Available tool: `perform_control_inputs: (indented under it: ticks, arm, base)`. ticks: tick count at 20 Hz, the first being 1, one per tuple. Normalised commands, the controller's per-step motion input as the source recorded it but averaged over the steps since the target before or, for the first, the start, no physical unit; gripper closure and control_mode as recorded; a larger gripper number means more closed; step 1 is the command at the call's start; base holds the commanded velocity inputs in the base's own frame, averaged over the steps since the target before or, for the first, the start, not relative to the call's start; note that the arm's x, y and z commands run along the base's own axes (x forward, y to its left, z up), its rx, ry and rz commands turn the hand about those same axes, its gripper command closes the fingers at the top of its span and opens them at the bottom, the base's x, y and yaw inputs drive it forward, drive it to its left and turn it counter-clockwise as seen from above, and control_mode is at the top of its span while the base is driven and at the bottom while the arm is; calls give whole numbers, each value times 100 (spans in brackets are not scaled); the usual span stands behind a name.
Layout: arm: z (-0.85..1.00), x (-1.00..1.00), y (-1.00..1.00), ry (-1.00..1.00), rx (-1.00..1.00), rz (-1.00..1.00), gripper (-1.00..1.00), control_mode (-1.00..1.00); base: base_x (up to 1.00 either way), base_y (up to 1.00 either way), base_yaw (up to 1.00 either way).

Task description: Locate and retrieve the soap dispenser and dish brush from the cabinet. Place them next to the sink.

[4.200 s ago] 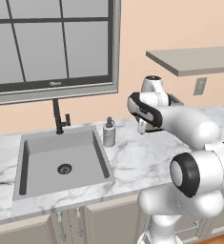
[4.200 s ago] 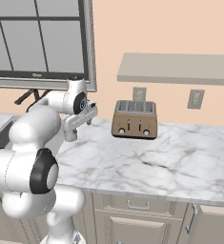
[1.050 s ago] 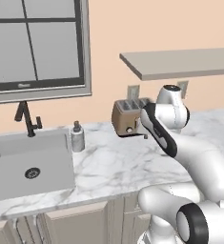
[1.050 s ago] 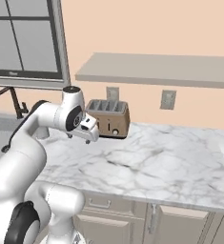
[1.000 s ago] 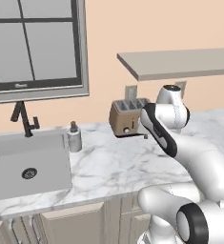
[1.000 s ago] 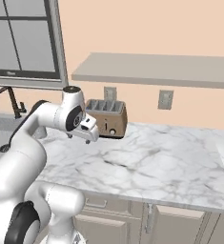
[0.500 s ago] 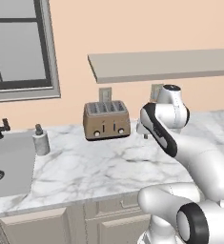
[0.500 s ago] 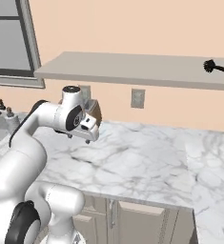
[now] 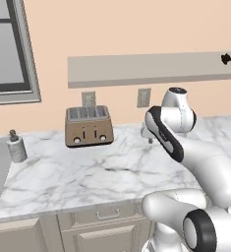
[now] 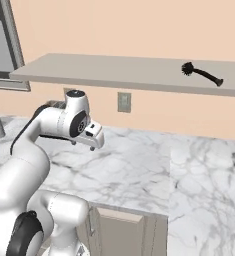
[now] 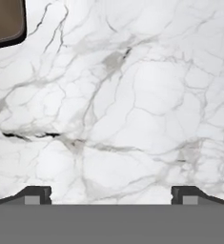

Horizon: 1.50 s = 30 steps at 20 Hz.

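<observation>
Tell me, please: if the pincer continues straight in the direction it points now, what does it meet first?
Most likely the bare marble countertop. The open pincer points down at it, with nothing between its tips. The toaster lies off at the corner of the hand view, outside that line. How far away the counter is remains unclear.

White arm (image 9: 186, 147) bent fwd, hand (image 11: 111, 193) pointing down, jaws wide apart, nothing held

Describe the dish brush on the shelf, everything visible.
The thin black dish brush with a small round bristled head lies flat on the long grey-beige shelf board, toward its right end. In the right base view the bristled head points left and the slender handle runs right, slightly toward the shelf's front edge. In the left base view its head shows at the right frame edge. Only the shelf touches it.
</observation>
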Motion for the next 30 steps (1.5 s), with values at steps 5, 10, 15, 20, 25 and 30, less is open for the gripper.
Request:
perform_control_inputs:
  ticks: [5,10,15,20,25,30]
  arm:
    - [0,0,0,0,0,0,-100,100]
    - [0,0,0,0,0,0,-100,100]
    - [0,0,0,0,0,0,-100,100]
    - [0,0,0,0,0,0,-100,100]
    - [0,0,0,0,0,0,-100,100]
    - [0,0,0,0,0,0,-100,100]
  base:
    - [28,-56,4]
    - [30,-56,4]
    - [26,-6,2]
    - [34,-7,-19]
    - [39,-31,-24]
    - [15,-75,-22]
